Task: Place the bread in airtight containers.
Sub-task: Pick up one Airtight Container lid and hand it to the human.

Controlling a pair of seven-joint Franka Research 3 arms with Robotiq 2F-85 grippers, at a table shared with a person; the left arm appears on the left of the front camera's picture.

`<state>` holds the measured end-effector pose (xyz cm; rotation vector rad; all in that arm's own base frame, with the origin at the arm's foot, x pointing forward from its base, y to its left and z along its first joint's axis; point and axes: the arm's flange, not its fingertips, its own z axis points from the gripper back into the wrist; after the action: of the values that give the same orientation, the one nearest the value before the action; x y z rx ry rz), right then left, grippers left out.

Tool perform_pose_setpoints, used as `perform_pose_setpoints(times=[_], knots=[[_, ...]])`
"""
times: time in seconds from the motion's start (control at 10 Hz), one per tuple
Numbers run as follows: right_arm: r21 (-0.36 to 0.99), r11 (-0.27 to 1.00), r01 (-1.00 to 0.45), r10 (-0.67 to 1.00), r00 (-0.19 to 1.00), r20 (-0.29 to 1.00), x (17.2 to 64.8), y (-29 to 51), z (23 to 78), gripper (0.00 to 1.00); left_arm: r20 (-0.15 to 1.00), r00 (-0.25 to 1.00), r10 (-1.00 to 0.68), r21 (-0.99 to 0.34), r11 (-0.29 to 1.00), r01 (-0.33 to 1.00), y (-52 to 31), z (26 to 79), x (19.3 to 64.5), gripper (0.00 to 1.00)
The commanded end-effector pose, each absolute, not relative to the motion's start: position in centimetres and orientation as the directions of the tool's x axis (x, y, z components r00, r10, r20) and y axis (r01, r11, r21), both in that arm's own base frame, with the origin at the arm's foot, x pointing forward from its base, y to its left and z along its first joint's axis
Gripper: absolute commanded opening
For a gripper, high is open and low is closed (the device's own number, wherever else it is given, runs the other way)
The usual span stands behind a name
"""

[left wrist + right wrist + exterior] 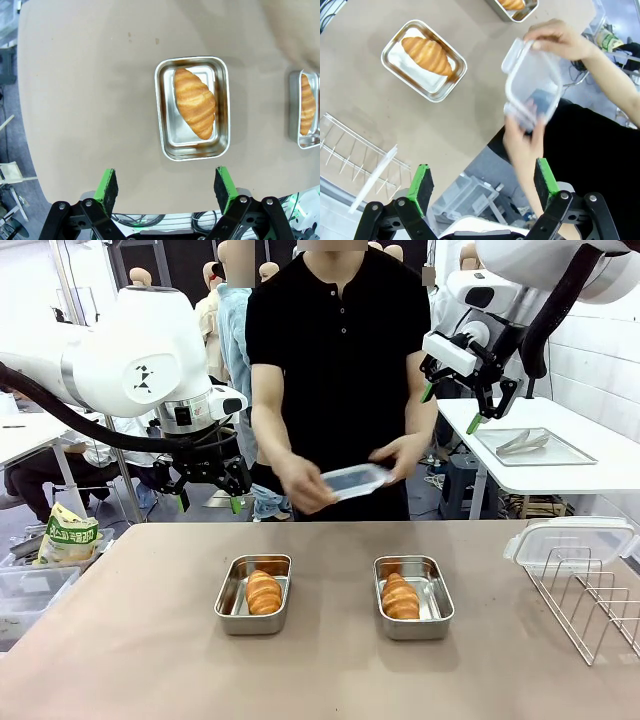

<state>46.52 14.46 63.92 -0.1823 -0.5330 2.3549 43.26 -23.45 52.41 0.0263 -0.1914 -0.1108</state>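
Observation:
Two steel containers sit side by side on the tan table [150, 640], each with a croissant inside. The left container [254, 594] [192, 107] holds one croissant [264, 592] [194, 102]; the right container [413, 597] [424, 60] holds the other croissant [400, 597] [429, 54]. A person behind the table holds a clear lid [355, 480] [532, 85] in both hands above the far edge. My left gripper [208, 502] [167, 187] hangs open above the table's far left. High at the right, my right gripper [452, 408] [482, 182] is open and empty.
A wire rack [590, 605] [357, 155] stands at the table's right edge with a second clear lid [570, 540] leaning at its far end. A white side table behind carries a metal tray [535, 446]. Plastic bins [30, 590] sit off the left edge.

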Motion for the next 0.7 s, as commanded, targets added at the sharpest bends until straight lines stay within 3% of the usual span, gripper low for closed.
perform_pose_setpoints(times=[0.0,0.6], knots=[[-0.435,-0.661,-0.611,0.67,-0.742,0.024,46.58,14.34,63.95,1.0,0.19,0.975,-0.111,0.035,0.994,0.107,-23.28,52.6,43.14,1.0],[-0.435,-0.661,-0.611,0.67,-0.742,0.024,46.58,14.34,63.95,1.0,0.19,0.975,-0.111,0.035,0.994,0.107,-23.28,52.6,43.14,1.0]])
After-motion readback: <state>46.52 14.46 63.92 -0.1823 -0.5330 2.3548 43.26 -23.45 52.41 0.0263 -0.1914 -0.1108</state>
